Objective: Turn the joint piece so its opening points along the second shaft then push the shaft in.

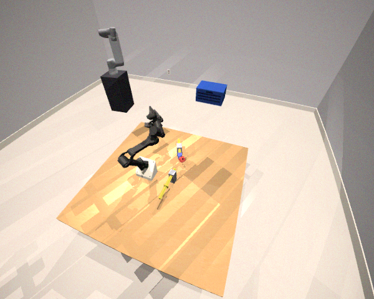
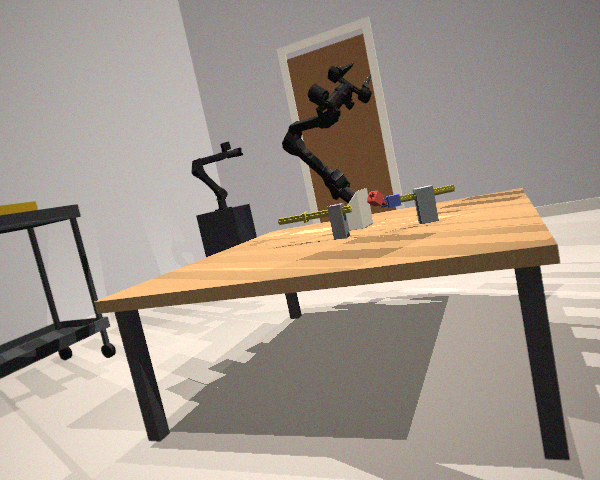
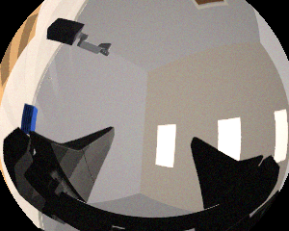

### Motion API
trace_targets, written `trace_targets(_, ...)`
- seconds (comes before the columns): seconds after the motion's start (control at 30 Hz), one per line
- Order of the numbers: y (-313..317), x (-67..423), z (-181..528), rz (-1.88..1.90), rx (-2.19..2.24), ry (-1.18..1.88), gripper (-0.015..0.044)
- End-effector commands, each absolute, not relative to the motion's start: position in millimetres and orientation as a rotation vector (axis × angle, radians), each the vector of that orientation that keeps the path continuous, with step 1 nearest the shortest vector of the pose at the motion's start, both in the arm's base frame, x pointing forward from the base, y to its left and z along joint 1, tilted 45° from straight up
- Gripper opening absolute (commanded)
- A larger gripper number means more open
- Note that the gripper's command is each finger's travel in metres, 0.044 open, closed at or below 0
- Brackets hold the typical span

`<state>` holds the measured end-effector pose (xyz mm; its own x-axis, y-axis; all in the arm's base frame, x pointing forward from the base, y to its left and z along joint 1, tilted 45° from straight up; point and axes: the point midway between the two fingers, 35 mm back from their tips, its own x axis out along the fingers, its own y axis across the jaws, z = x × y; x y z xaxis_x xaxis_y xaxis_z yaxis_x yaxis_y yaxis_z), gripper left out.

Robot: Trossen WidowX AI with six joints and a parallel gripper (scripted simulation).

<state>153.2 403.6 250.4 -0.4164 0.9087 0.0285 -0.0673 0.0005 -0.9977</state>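
In the top view, a square wooden table top of pale orange planks (image 1: 193, 225) fills the middle of the frame. The black jointed arm (image 1: 142, 144) rises from a white wedge-shaped base (image 1: 150, 172) left of centre and bends toward the upper middle, where the black parallel-jaw gripper (image 1: 153, 112) stands high above the table's far edge, well apart from the parts. The red square joint piece (image 1: 182, 158) lies just right of centre, touching a blue hinge block (image 1: 179, 151) on the fixed yellow shaft (image 1: 178, 141). Below it, near but apart, the second yellow shaft (image 1: 164, 191) runs down and left out of a small grey block (image 1: 172, 175). A blue crate (image 1: 210, 92) sits in the upper middle, and a grey spare arm on a dark pedestal (image 1: 118, 91) in the upper left.

In the exterior view, the gripper (image 2: 354, 74) hangs in the upper middle before a brown door (image 2: 352, 139), its fingers spread wide with nothing between them. On the table (image 2: 393, 253), the joint piece (image 2: 375, 196) shows beside the base (image 2: 361, 209), the blue hinge block (image 2: 392, 200) to its right, then a tall grey block (image 2: 425, 204). The second shaft (image 2: 303, 217) passes through its small grey block (image 2: 337, 221) left of centre. A dark cart (image 2: 47, 211) stands at the left edge.

In the wrist view, two dark fingertips point up from the lower frame, far apart, against grey walls; the joint piece cannot be seen here
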Motion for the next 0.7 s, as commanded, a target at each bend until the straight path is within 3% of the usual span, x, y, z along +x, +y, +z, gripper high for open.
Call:
trace_targets(0.0,403.6,153.2,250.4,1.536,-0.913,-1.472,0.0426)
trace_targets(0.17,406.0,159.7,247.2,1.552,-0.91,-1.413,0.044)
trace_targets(0.67,423.6,220.9,209.3,1.637,-0.855,-0.826,0.044)
